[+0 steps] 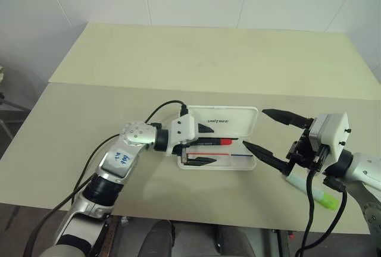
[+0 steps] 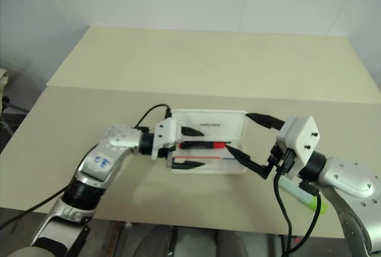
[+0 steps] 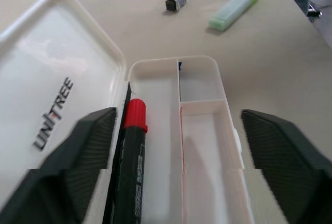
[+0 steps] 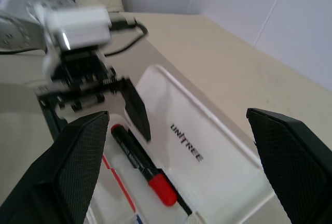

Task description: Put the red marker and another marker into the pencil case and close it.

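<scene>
- At the left of the head view, the left gripper (image 1: 205,144) reaches in from a silver, jointed arm with a white boxy wrist housing; its two black, wedge-shaped fingers stand wide apart over the left end of the pencil case, holding nothing.
- A black cable (image 1: 159,109) loops from the wrist housing back along the arm.
- Centre frame, the pencil case (image 1: 250,165) lies open on the table (image 1: 196,55), a smooth, pale cream matte surface with a seam running across it. The case is glossy white hard plastic, rectangular with rounded corners; its hinged lid (image 1: 235,119) is laid back toward the top of the frame and carries small dark lettering.
- The tray is split by thin white walls into a long channel and smaller compartments, as the left wrist view shows, with a red line and a blue line on its floor.
- The red marker (image 1: 213,142) lies inside the tray in the long channel next to the lid hinge: a slim black barrel with white print and a red cap pointing right.
- At the right, the right gripper (image 1: 272,135) hovers just off the case's right end, its ribbed black fingers spread wide and empty.
- Lower right, the other marker (image 1: 315,195), a chunky pale mint highlighter with a lime cap, rests on the table outside the case, partly behind the right arm.
- A small dark and grey block (image 3: 176,1) lies on the table near the highlighter.
</scene>
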Tool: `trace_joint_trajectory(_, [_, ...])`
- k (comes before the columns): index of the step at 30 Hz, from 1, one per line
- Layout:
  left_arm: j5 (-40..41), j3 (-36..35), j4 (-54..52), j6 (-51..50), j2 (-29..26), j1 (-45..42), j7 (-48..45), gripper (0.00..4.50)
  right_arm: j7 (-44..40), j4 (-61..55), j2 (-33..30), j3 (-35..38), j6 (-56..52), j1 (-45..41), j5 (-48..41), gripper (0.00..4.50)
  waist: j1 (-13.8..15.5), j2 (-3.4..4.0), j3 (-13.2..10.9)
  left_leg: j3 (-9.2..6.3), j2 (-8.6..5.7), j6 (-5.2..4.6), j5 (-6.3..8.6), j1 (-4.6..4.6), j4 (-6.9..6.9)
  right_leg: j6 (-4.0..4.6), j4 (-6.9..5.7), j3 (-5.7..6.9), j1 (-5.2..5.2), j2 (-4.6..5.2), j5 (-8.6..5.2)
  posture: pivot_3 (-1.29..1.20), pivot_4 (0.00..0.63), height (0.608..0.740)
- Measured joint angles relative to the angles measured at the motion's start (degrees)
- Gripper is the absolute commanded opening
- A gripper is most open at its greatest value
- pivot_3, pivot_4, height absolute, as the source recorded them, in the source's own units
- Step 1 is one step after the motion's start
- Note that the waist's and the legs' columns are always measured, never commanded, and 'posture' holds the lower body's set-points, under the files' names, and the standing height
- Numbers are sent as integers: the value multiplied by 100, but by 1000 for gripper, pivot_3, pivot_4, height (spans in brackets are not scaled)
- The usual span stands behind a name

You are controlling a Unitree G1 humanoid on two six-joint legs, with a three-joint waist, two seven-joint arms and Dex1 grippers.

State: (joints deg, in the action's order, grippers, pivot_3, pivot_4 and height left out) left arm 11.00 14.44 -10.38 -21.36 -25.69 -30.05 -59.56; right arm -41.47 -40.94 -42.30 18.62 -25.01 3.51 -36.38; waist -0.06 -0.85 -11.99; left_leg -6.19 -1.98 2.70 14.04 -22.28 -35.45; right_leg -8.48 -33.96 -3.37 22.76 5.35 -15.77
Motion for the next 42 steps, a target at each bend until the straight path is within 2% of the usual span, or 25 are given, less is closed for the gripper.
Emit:
trace_joint_trajectory(4, [369, -318, -637, -505, -296, 282, 33, 4461, -56, 91, 6, 244, 11, 540, 39, 4500, 5, 0, 0, 0, 0, 0, 0, 0, -1, 1, -1, 0, 0, 0, -1, 0, 150, 740])
trace_joint_trajectory(8, [828, -712, -1253, -840, -546, 595, 78, 4461, -334, 233, -67, 922, 27, 1358, 112, 4500, 16, -1, 0, 0, -2, 0, 1, 0, -2, 7, 1, 0, -5, 4, -6, 0, 150, 740])
trace_joint_trajectory(14, [1496, -990, -1994, -978, -959, 1281, -71, 4461, -1027, 454, -142, 1877, 127, 2646, 244, 4500, 6, -1, 1, 3, 1, -1, 2, 9, -7, 75, 2, -1, -14, 2, -42, 0, 150, 740])
trace_joint_trajectory(18, [1808, -996, -2099, -975, -1013, 1442, -137, 4461, -1499, 587, -172, 2086, 258, 3090, 293, 4500, -10, -2, 1, 14, 7, 0, 2, 10, -37, 90, 7, -5, -29, -2, -49, 0, 150, 740])
trace_joint_trajectory(21, [1863, -996, -2092, -911, -1189, 1474, -310, 4461, -2023, 1114, -352, 2080, 581, 3313, 548, 4500, -16, -11, -3, 31, 18, 8, 8, 6, -61, 98, 27, -4, -39, -3, -37, 0, 150, 740])
trace_joint_trajectory(24, [1865, -995, -2037, -810, -1282, 1456, -391, 4461, -2403, 1715, -487, 1960, 896, 3235, 796, 4500, -27, -11, -3, 55, 27, 21, 17, -6, -64, 109, 69, -4, -46, 0, -16, 0, 150, 740])
trace_joint_trajectory(28, [1861, -996, -1984, -729, -1351, 1248, -395, 4461, -2655, 2885, -720, 1498, 1277, 2547, 1166, 4500, -66, -22, -3, 76, 41, -6, 4, -6, -63, 120, 100, 0, -57, 3, -2, 0, 150, 740])
trace_joint_trajectory(32, [1855, -994, -1897, -689, -1404, 1243, -397, 4461, -2704, 3544, -781, 1073, 1508, 1943, 1380, 4500, -27, -21, -3, 79, 47, -2, 12, -6, -51, 95, 39, -2, -23, 0, -24, 0, 150, 740])
trace_joint_trajectory(38, [1824, -995, -1887, -674, -1573, 1243, -364, 4461, -2716, 3969, -781, 719, 1705, 1624, 1509, 4500, 10, -17, -3, 75, 67, 3, 16, 5, -51, 101, 10, 3, -21, -21, -36, 0, 150, 740])
trace_joint_trajectory(42, [1793, -997, -1852, -610, -1606, 1200, -320, 4500, -2754, 4148, -781, 637, 1924, 1609, 1518, 3142, -3, -20, -3, 81, 67, 3, 16, 10, -63, 101, 16, -1, -34, -21, -36, 0, 150, 740])
